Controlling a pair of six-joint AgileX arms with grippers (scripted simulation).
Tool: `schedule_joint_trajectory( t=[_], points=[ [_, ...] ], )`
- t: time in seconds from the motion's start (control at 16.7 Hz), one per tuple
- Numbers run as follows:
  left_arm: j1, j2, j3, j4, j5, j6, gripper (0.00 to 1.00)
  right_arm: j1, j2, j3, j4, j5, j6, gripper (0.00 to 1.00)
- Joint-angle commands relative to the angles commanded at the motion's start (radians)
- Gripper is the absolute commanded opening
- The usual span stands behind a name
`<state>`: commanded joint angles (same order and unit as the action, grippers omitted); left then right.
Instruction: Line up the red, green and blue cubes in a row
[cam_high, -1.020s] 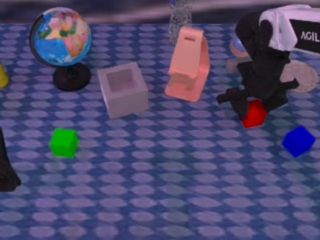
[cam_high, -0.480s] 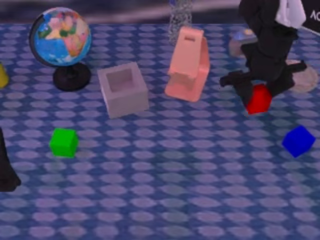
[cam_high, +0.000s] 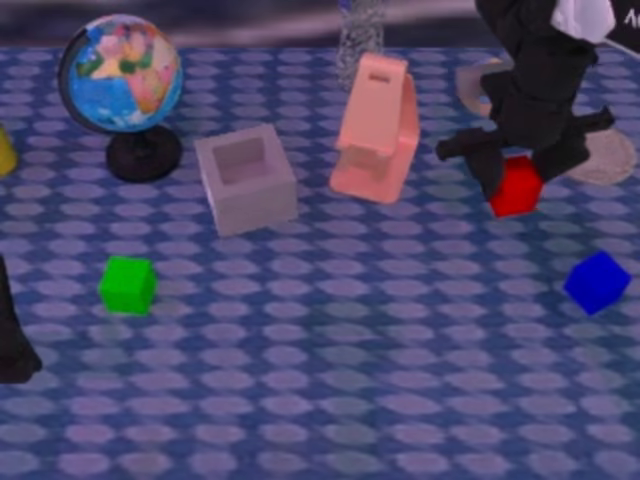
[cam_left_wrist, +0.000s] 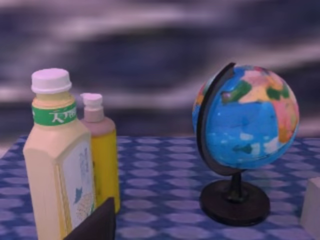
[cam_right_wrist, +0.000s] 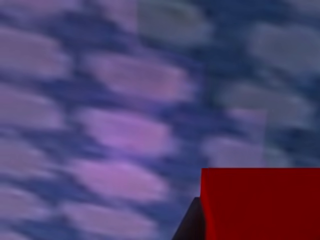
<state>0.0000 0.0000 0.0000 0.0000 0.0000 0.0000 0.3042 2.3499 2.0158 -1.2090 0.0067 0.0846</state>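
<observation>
Seemingly my right gripper pinches the red cube above the table's right side; a shallow hold could drop it near the pink stand.

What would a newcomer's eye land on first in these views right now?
Probably the right gripper at the table's far right, shut on the red cube, which also fills a corner of the right wrist view. Next, the bright globe at the far left and the pink stand in the middle, with the green cube and blue cube lying loose on opposite sides.
</observation>
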Motion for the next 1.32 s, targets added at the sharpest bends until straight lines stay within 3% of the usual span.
schedule_joint_trajectory(
  t=[0.24, 0.84, 1.02, 1.32],
  points=[
    [0.000, 0.000, 0.000, 0.000, 0.000, 0.000, 1.00, 0.119, 0.033, 0.065, -0.039, 0.005, 0.153, 0.00],
    [0.000, 0.000, 0.000, 0.000, 0.000, 0.000, 1.00, 0.576, 0.105, 0.251, -0.167, 0.021, 0.802, 0.00],
    [0.000, 0.000, 0.000, 0.000, 0.000, 0.000, 1.00, 0.629, 0.103, 0.268, -0.175, 0.025, 0.861, 0.00],
    [0.000, 0.000, 0.000, 0.000, 0.000, 0.000, 1.00, 0.627, 0.101, 0.262, -0.170, 0.023, 0.861, 0.00]
  ],
)
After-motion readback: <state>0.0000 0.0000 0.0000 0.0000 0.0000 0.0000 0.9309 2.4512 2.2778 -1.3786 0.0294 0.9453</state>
